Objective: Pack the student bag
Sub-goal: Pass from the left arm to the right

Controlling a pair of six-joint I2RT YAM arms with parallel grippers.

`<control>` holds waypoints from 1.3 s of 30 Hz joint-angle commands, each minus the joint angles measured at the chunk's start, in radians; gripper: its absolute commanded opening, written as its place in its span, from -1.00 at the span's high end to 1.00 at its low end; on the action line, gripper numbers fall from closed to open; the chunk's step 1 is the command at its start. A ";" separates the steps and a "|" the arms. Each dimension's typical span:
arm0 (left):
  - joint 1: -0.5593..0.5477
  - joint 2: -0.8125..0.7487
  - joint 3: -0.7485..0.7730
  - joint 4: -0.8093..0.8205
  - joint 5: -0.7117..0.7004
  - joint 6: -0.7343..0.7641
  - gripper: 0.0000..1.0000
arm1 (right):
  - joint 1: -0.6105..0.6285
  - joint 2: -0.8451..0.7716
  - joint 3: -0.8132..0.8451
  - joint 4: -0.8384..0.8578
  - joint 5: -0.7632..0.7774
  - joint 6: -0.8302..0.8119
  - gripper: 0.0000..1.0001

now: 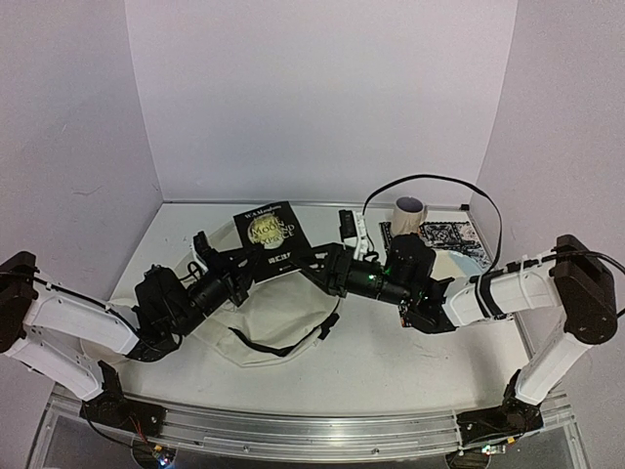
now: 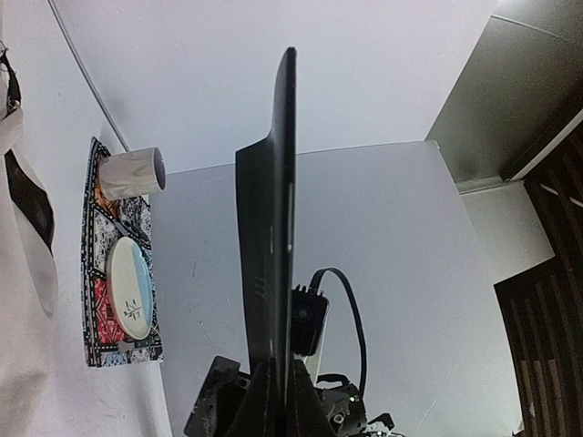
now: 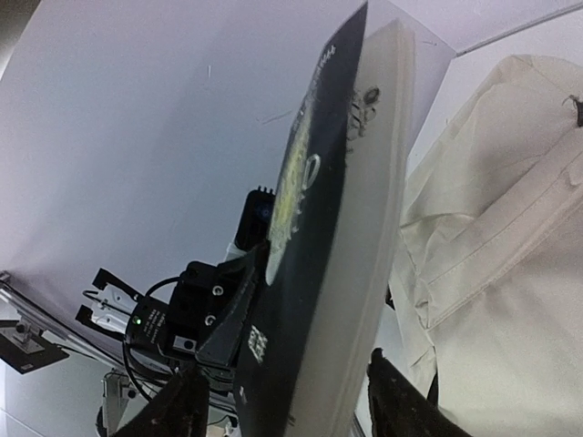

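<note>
Student bag (image 1: 283, 313) beside book (image 1: 271, 227); left pincer (image 2: 276, 382) grips it; right pincer (image 3: 290, 382) straddles, grip unclear.

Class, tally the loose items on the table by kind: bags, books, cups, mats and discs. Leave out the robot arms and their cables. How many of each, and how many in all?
Student bag: 1
Book: 1
Cup: 1
Patterned mat: 1
Round disc: 1
Total: 5
</note>
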 commanded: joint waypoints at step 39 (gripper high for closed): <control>-0.082 0.129 0.528 -1.248 0.107 0.975 -0.99 | -0.219 -0.490 -0.242 -0.342 0.136 -0.167 1.00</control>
